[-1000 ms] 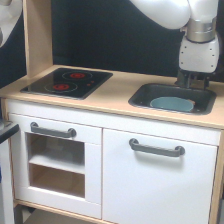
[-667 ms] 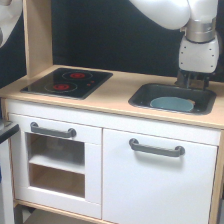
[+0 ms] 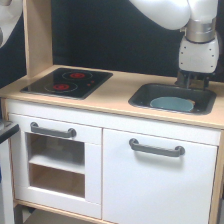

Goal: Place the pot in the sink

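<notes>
Here, in the exterior view, the pot (image 3: pixel 172 104) sits inside the sink (image 3: pixel 145 95), about midway across the basin, only its light blue top and rim showing above the sink's front edge. The gripper (image 3: pixel 192 84) hangs just behind the pot at the sink's back rim, under the white arm (image 3: pixel 198 47); whether its jaws are open or closed cannot be told. On the view's left of the wood counter (image 3: pixel 117 90) lies the black hob (image 3: pixel 67 82) with two red rings.

Light blue-grey pot (image 3: pixel 172 104) upright inside dark grey sink (image 3: pixel 141 97) — right-of-centre
</notes>
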{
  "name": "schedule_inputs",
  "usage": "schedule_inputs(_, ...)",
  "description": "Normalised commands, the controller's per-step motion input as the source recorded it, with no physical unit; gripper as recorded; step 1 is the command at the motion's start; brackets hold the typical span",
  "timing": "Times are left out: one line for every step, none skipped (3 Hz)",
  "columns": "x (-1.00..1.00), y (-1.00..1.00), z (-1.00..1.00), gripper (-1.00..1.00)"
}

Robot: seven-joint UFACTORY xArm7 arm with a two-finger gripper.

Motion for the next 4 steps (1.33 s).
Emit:
schedule_inputs(0.63,0.31,-0.59,1.0)
schedule_inputs(1.0,0.16,-1.0,1.0)
schedule_inputs(1.0,0.46,-1.0,1.0)
schedule_inputs(0.92,0.5,-1.0,1.0)
